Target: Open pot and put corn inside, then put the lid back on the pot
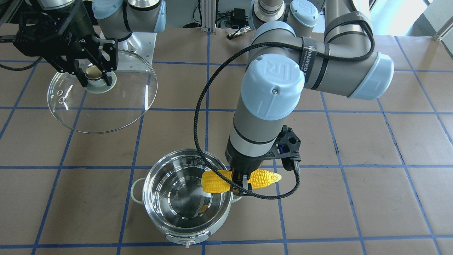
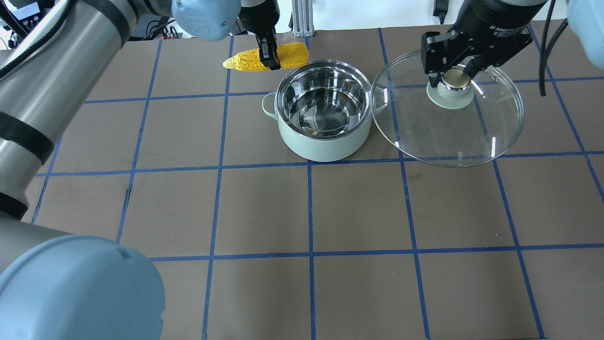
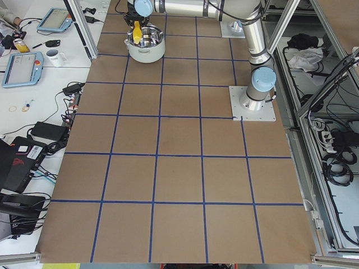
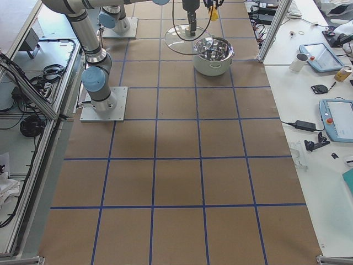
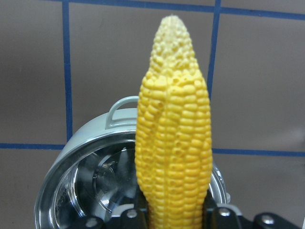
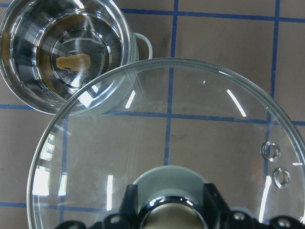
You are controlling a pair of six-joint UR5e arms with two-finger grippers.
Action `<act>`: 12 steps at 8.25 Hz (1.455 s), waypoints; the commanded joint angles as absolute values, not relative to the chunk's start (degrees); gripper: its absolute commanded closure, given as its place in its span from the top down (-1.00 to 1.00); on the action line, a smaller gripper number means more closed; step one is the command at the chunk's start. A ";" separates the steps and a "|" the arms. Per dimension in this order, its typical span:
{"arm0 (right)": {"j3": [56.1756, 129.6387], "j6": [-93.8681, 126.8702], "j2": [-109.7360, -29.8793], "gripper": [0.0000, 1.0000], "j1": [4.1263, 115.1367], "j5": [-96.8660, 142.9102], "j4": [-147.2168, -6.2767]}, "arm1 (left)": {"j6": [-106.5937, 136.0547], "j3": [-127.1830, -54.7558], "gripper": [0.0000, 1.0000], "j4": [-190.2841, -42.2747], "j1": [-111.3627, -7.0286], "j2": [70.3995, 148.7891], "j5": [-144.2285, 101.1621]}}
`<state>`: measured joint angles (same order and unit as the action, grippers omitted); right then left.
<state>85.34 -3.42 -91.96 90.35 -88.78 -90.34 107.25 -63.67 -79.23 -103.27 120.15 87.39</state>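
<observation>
Counter [image 2: 311, 212]: brown, with a blue tape grid.

Glass lid [image 2: 453, 137]: off the pot, on the robot's right. The right tool [image 2: 455, 78] is clamped on the lid's knob [image 2: 450, 89]. The right side view suggests the lid is raised off the counter. Its near edge overlaps the pot's handle in the overhead view.

Pot [image 2: 325, 141]: open and upright, nothing inside but reflections.

Corn [image 1: 263, 177]: pinched around mid-length by the closed left tool [image 1: 239, 186], in the air.
- Long axis is about level and runs across the counter, left to right.
- Pointed tip faces the robot's left, away from the pot.
- Blunt end is just over the pot's rim on that side; most of the cob is outside the opening.

Step in hand: corn into the pot.
- Shift the left tool toward the pot's centre until the tip also clears the rim.
- The cob looks short enough to go in level.
- Lower into the bowl before letting go, or it may bounce or tip out.
- The lid should wait aside.
</observation>
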 commanded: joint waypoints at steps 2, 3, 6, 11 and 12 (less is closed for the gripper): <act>85.34 -3.43 -91.93 -0.38 90.35 -88.77 -90.26 | 109.95 -62.93 -1.00 -76.73 -109.32 123.65 88.60; 85.34 -3.43 -91.93 -0.38 90.35 -88.86 -90.26 | 110.13 -63.10 -1.00 -76.29 -110.21 124.18 88.59; 85.34 -3.51 -91.93 -0.38 90.35 -88.86 -90.26 | 110.48 -63.19 -1.00 -76.12 -111.35 126.99 88.51; 85.34 -3.52 -91.93 -0.38 90.26 -88.95 -90.26 | 112.41 -63.19 -0.56 -72.33 -111.71 129.20 88.68; 85.34 -3.69 -91.93 -0.38 90.35 -88.95 -90.26 | 112.59 -63.11 -0.13 -71.38 -112.14 129.11 88.68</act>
<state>85.34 -3.52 -91.93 90.29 -88.94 -90.26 112.26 -63.19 -72.69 -111.72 128.79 88.62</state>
